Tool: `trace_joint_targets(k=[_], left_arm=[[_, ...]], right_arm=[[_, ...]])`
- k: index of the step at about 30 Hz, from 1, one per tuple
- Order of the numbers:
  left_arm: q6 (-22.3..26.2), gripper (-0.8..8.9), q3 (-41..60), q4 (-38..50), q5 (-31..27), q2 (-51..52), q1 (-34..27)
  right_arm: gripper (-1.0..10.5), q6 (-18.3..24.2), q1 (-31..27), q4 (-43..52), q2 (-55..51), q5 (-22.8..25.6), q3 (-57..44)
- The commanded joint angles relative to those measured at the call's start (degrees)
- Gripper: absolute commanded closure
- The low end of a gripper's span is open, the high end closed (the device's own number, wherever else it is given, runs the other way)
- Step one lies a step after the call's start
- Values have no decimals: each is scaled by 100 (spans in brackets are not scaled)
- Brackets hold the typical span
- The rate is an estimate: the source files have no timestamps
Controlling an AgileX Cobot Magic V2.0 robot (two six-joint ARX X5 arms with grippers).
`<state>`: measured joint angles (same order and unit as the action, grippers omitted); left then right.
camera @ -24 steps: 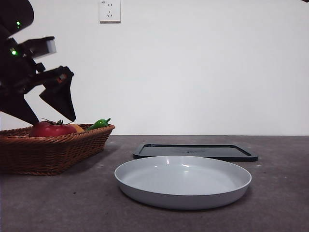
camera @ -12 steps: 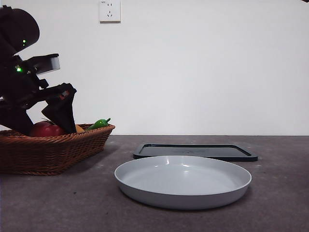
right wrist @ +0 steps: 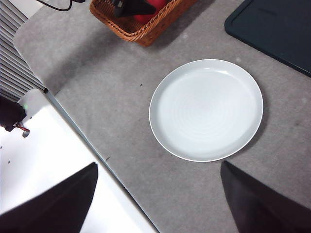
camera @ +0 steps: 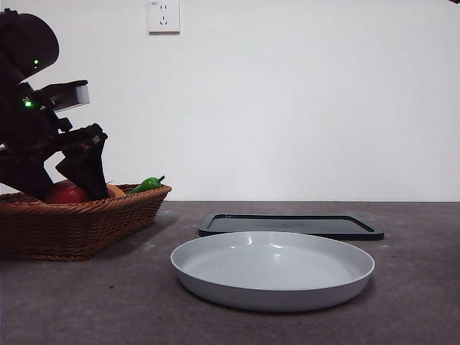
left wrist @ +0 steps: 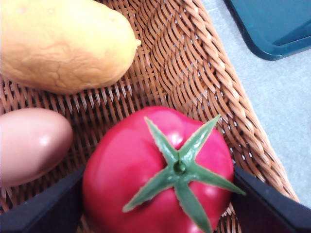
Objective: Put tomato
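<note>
The tomato (left wrist: pixel 160 194) is glossy red with a green spiky calyx and lies in the wicker basket (left wrist: pixel 204 73) at the left of the table. In the front view only its top (camera: pixel 65 192) shows above the basket rim (camera: pixel 86 215). My left gripper (left wrist: pixel 158 170) is down in the basket, with one black jaw against each side of the tomato, which still rests on the basket floor. My right gripper (right wrist: pixel 155 204) is open and empty, high above the table near the white plate (right wrist: pixel 160 141).
A yellow fruit (left wrist: pixel 63 43) and a pinkish egg-shaped thing (left wrist: pixel 29 145) lie beside the tomato. A green pepper (camera: pixel 147 184) and an orange fruit (camera: pixel 116 190) show over the rim. The white plate (camera: pixel 273 287) stands at the front middle, with a dark tray (camera: pixel 291 224) behind it.
My left gripper has come down from above the basket into it, around the tomato, and its jaws have drawn in against the tomato. The tomato, plate and tray have not moved.
</note>
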<state>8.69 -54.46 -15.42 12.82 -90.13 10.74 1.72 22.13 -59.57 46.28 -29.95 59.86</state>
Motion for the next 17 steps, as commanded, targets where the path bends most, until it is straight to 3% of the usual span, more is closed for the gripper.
trace_joint_targets(k=[1, 10, 17], left_arm=[[13, 484, -122, -39, 7, 101, 15], [-258, 484, -122, -24, 260, 1217, 136], [-684, 484, -122, 4, 782, 1878, 807]], right_arm=[[545, 20, 35, 39, 46, -2, 101], [545, 22, 35, 44, 46, -2, 101], [545, 22, 35, 44, 46, 0, 101]])
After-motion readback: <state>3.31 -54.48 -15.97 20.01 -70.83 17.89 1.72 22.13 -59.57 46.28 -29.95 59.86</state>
